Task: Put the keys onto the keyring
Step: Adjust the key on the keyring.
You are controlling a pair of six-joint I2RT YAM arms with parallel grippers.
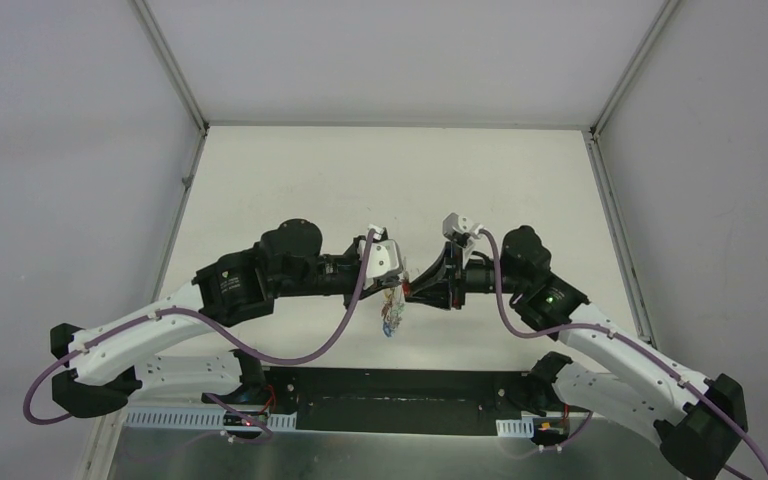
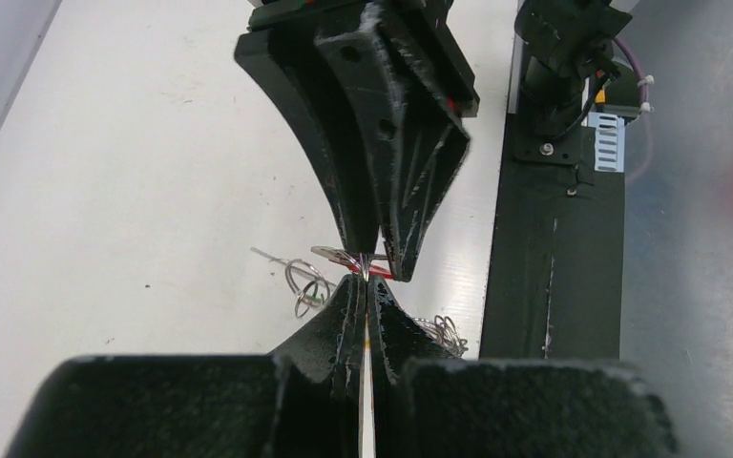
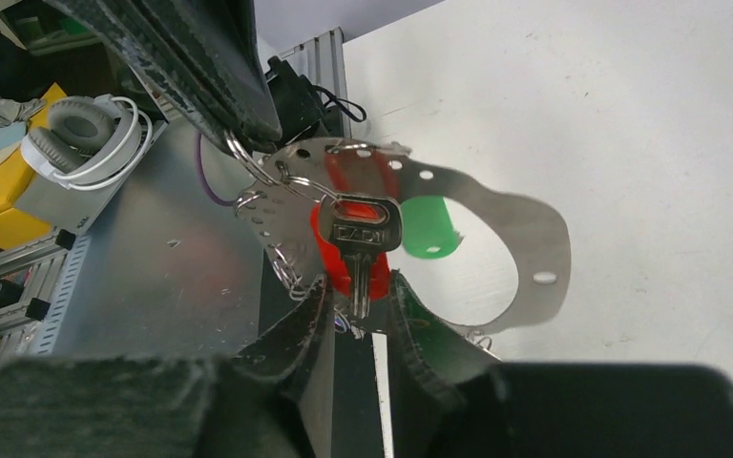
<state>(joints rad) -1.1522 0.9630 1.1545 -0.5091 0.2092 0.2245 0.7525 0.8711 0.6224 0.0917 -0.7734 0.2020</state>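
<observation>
Both arms reach inward from their bases and meet nose to nose over the middle of the white table (image 1: 380, 170). The left arm (image 1: 260, 275) stretches in from the left with its wrist laid nearly level, and the right arm (image 1: 530, 265) bends in from the opposite side a little lower. The left gripper (image 2: 365, 286) has its fingers pressed fully together, and in the right wrist view their tips pinch a thin wire ring (image 3: 253, 167) at the top of the bunch. The right gripper (image 3: 361, 305) points straight at it, tips almost touching the left one's. Its fingers are drawn in narrow around the blade of the red key (image 3: 363, 229), which runs down between them. That key has a silver metal face with stamped letters over a bright red plastic head, and its top links to the wire ring. Behind it hangs the keyring (image 3: 539, 239), a wide, flat grey metal loop with an uneven outline and small holes punched along its band. The green key (image 3: 429, 229) shows as a bright green head through the keyring's opening, its blade hidden. From above, the whole bunch hangs in the air just under the two meeting grippers, off the table, too small there to tell piece from piece.
</observation>
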